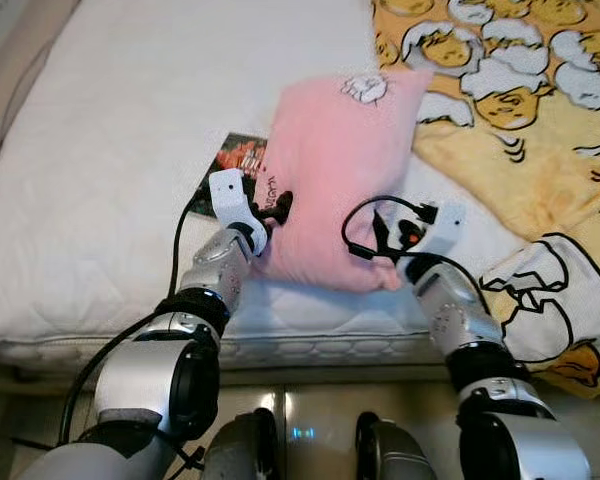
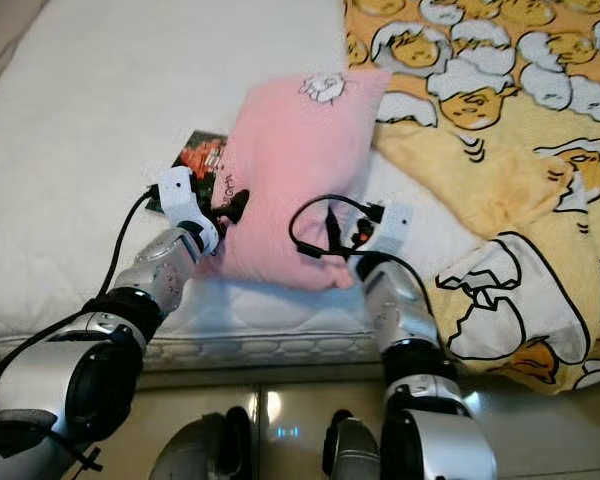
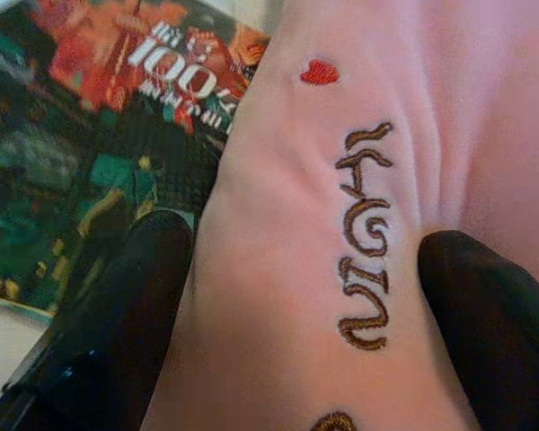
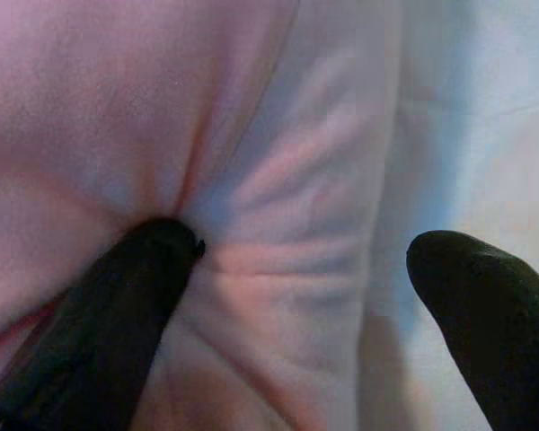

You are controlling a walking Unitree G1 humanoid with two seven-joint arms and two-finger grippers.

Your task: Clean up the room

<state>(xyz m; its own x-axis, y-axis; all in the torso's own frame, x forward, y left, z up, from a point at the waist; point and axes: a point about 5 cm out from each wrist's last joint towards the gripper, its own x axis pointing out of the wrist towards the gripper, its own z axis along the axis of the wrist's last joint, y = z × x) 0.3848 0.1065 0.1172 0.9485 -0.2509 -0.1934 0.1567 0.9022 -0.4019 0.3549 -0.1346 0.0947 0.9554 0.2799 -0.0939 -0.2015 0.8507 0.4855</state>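
A pink pillow (image 1: 335, 170) with brown embroidered lettering (image 3: 364, 233) lies on the white mattress (image 1: 110, 170), its near edge lifted slightly. My left gripper (image 1: 277, 208) is open around the pillow's near left edge, one black finger (image 3: 117, 314) on each side of the fabric. At the near right corner my right gripper (image 1: 385, 245) is open too; one finger (image 4: 117, 305) presses a crease into the cloth. A dark, colourful magazine (image 1: 238, 155) lies partly under the pillow's left side.
A yellow blanket (image 1: 520, 120) printed with cartoon egg figures covers the bed's right side and hangs over the near edge. The mattress's left half is bare. Shiny tiled floor (image 1: 310, 420) runs along the bed's near edge, where my legs stand.
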